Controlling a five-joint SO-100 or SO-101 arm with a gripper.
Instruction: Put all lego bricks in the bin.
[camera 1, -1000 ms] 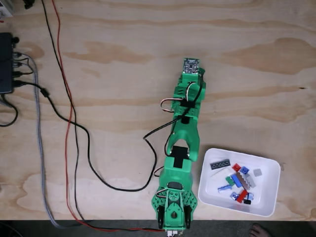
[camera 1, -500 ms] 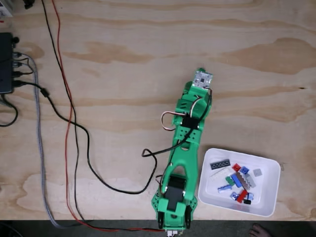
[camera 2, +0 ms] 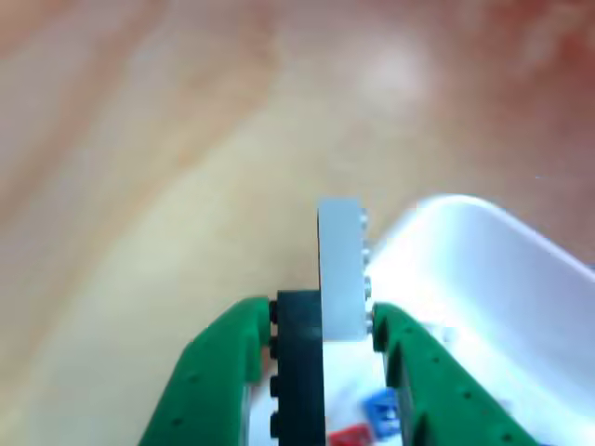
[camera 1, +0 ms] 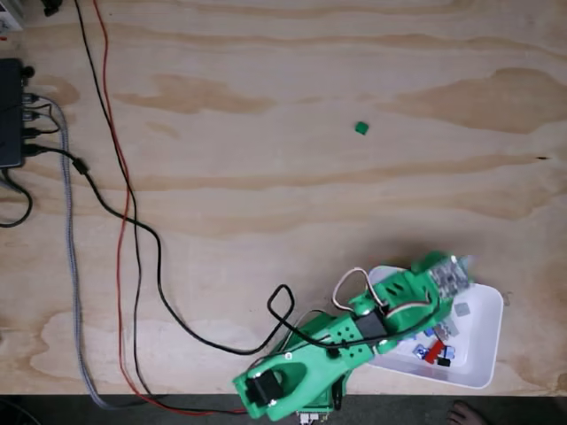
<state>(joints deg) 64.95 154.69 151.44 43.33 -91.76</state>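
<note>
The worktop (camera 1: 266, 106) is pale plywood with darker wavy grain. Along its left side in the fixed view run several cables: a red wire (camera 1: 115, 159), a black cable (camera 1: 133, 221) that curls into a loop low down, and a grey braided cable (camera 1: 73, 266). A black box (camera 1: 11, 113) sits at the left edge with plugs in it. Toes of a bare foot (camera 1: 465, 413) show below the worktop's bottom edge.

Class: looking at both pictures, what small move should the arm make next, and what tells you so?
Probably open the gripper. It is shut on a pale grey brick stacked with a black brick, and the fixed view places it over the shallow white plastic bin. One small green brick remains on the wooden table.
</note>
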